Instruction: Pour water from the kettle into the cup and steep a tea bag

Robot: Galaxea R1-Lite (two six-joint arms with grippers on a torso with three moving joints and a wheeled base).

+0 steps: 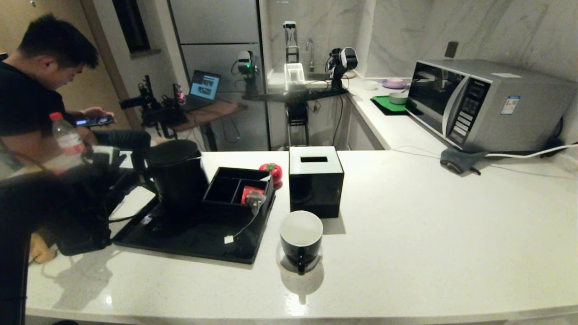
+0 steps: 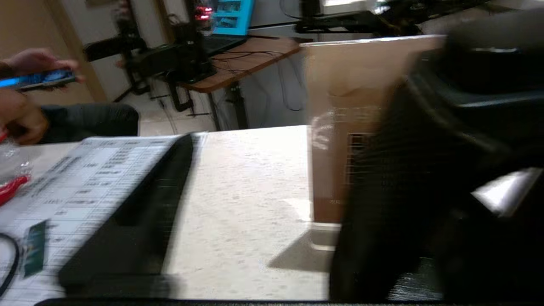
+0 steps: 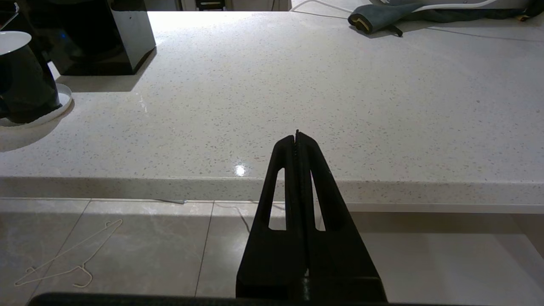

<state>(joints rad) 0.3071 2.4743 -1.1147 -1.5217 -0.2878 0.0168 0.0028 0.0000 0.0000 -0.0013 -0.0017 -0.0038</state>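
I see the kettle (image 1: pixel 174 174) standing upright at the back left of the black tray (image 1: pixel 194 241) on the bench (image 1: pixel 429 234), just beside the black divided box (image 1: pixel 237 187). My left claw (image 1: pixel 106 158) is at the kettle's left side, by the handle; it blurs in both the head and the left wrist views, but its fingers are wide apart. In the left wrist view the kettle (image 2: pixel 425 170) fills the near side as a dark mass.

The tea bag (image 1: pixel 254 198) lies over the box's front edge next to a red packet (image 1: pixel 248 192), its string trailing down to the small white tag (image 1: pixel 229 239) on the tray. The cup (image 1: pixel 301 241) sits on a white coaster just right of the tray and in front of the black tissue box (image 1: pixel 315 180), handle toward me, its white interior showing.

My right claw (image 3: pixel 296 135) hangs off the bench's near edge, fingers pressed together on nothing, well apart from the cup (image 3: pixel 23 80).
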